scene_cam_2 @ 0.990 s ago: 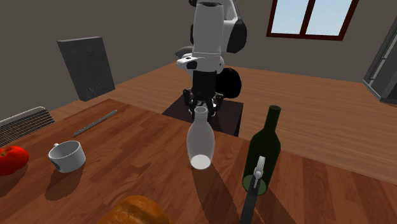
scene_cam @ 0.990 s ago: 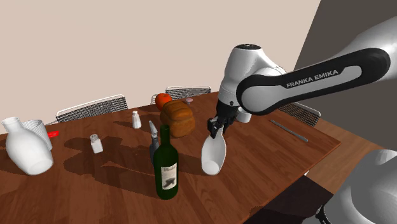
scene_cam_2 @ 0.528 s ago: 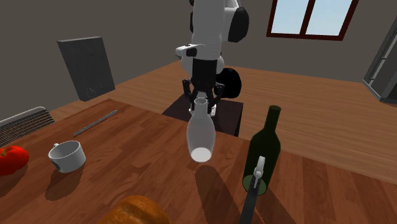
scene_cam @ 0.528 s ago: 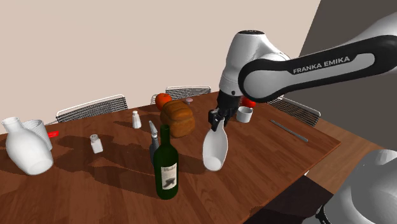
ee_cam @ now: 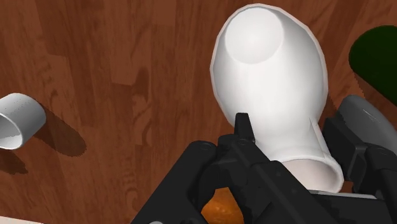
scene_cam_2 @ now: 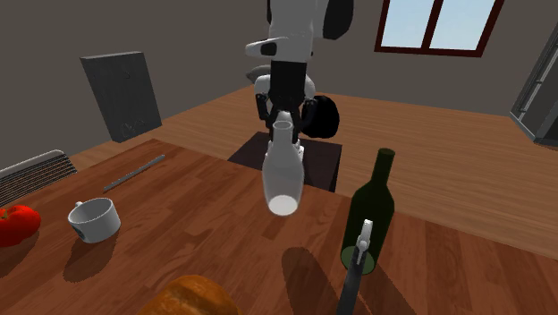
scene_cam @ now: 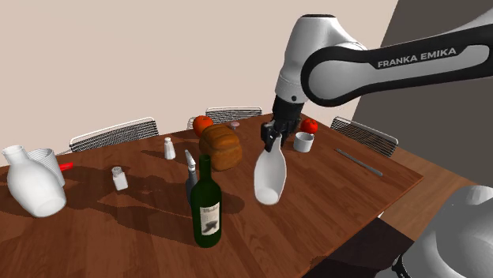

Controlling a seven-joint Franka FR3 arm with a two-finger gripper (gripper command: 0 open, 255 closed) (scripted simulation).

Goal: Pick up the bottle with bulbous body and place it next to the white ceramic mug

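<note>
The bulbous white bottle [scene_cam: 269, 178] hangs tilted above the wooden table [scene_cam: 332, 197], clear of its surface. My black gripper [scene_cam: 272, 140] is shut on its neck from above. In the second exterior view the bottle [scene_cam_2: 283, 177] floats over its shadow, with the gripper [scene_cam_2: 283, 121] clasping the neck. The wrist view looks down the bottle [ee_cam: 270, 89] to its round base, held in the gripper [ee_cam: 296, 153]. The white mug [scene_cam: 303, 141] stands on the table beyond the bottle, toward the shoulder view's right; it also shows as the white mug [scene_cam_2: 95, 219] and, in the wrist view, as the mug [ee_cam: 19, 121].
A green wine bottle [scene_cam: 207, 204] and a slim grey bottle [scene_cam: 190, 175] stand close by on the shoulder view's left. A bread loaf [scene_cam: 220, 147], tomatoes [scene_cam: 309, 125], two shakers [scene_cam: 119, 178], a large white vase [scene_cam: 33, 187] and a grey rod [scene_cam: 359, 163] share the table. Chairs line the far edge.
The arm has risen and carried the bottle up off the table, drifting slightly toward the mug. The mug, earlier partly covered by the arm in the shoulder view, now shows whole.
</note>
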